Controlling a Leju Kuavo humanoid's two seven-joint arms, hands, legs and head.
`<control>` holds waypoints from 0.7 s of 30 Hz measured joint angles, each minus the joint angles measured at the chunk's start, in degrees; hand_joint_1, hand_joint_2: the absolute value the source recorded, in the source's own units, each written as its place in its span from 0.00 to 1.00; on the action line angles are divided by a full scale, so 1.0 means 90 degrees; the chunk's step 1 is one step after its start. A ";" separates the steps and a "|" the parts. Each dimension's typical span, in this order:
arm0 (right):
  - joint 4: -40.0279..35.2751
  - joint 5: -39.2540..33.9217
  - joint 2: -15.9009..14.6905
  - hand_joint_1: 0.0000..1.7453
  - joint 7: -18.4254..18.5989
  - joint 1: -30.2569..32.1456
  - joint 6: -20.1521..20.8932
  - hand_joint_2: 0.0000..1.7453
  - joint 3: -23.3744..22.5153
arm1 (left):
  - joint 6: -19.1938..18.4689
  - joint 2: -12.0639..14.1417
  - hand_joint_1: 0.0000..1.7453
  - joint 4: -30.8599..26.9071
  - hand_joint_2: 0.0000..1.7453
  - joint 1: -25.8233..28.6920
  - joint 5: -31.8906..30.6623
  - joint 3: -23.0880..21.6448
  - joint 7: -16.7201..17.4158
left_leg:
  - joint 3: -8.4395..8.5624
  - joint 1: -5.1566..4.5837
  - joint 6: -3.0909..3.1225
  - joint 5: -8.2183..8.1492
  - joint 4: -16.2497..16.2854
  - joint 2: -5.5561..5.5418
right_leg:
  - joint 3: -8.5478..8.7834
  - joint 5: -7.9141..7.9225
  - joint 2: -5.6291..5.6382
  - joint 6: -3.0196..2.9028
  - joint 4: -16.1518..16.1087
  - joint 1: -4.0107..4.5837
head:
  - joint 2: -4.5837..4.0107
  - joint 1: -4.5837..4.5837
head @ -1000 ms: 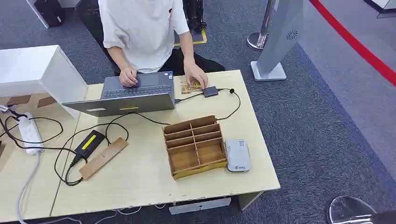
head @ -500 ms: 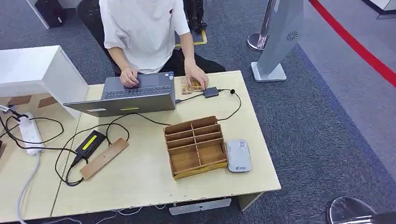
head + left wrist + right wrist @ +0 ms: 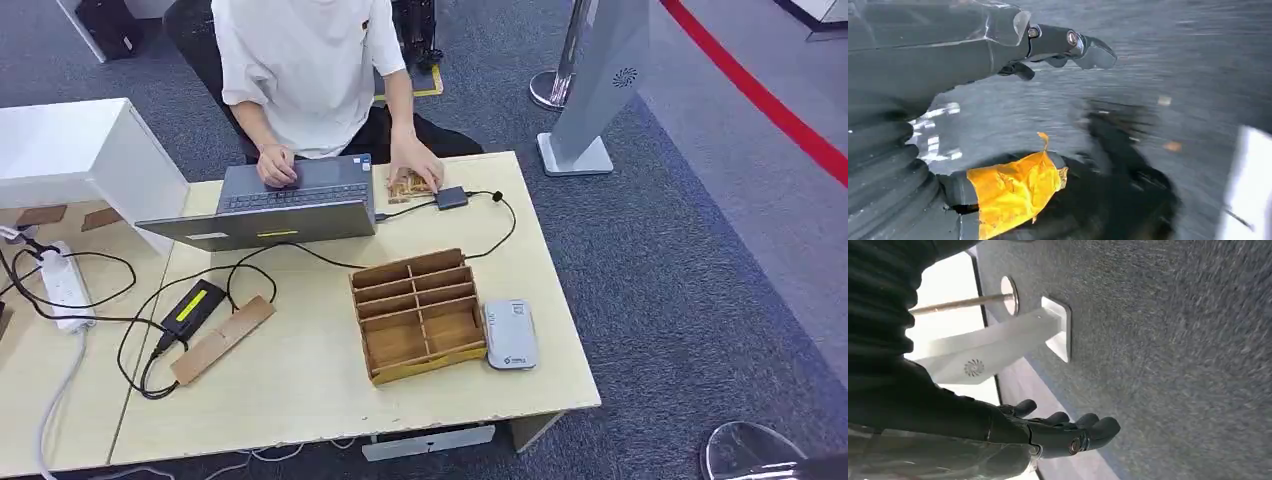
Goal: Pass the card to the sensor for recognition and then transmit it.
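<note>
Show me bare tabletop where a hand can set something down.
Free: the near strip of the table between wooden slat and wooden organizer. Crowded: the far edge with laptop, and the left by the power strip.

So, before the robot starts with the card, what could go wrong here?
1. The person's hand rests on the card at the far edge, so a reach there could bump it.
2. The cable loops across the table behind the wooden organizer; an arm could snag it.
3. The reader lies close against the organizer, leaving little room on that side.
</note>
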 joint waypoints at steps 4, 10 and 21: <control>0.0000 -0.0002 0.0027 0.00 -0.0012 -0.0003 0.0017 1.00 -0.0007 | 0.0015 0.0075 0.00 -0.0027 1.00 -0.0001 0.0029 0.0005 0.0114 | 0.0002 -0.0002 0.0000 -0.0001 0.0001 -0.0002 | 0.0008 0.0000 -0.0003 0.0001 -0.0001 -0.0001 | 0.0000 0.0000; 0.0027 0.0109 0.0036 0.00 -0.0177 -0.0025 0.0138 1.00 -0.0010 | 0.0233 0.0119 0.00 -0.0078 1.00 -0.0029 0.0525 0.0216 0.1341 | 0.0012 -0.0002 -0.0002 -0.0003 0.0002 -0.0001 | 0.0016 0.0000 -0.0001 0.0001 -0.0002 -0.0002 | 0.0000 0.0002; 0.0112 -0.0996 0.0617 0.00 -0.0602 -0.0325 0.0241 1.00 -0.0615 | 0.0459 0.0078 0.00 -0.0228 1.00 -0.0161 0.0303 0.0403 0.2596 | 0.0026 0.0005 -0.0009 0.0002 0.0001 -0.0001 | 0.0026 0.0000 -0.0001 -0.0001 0.0000 0.0004 | 0.0000 0.0002</control>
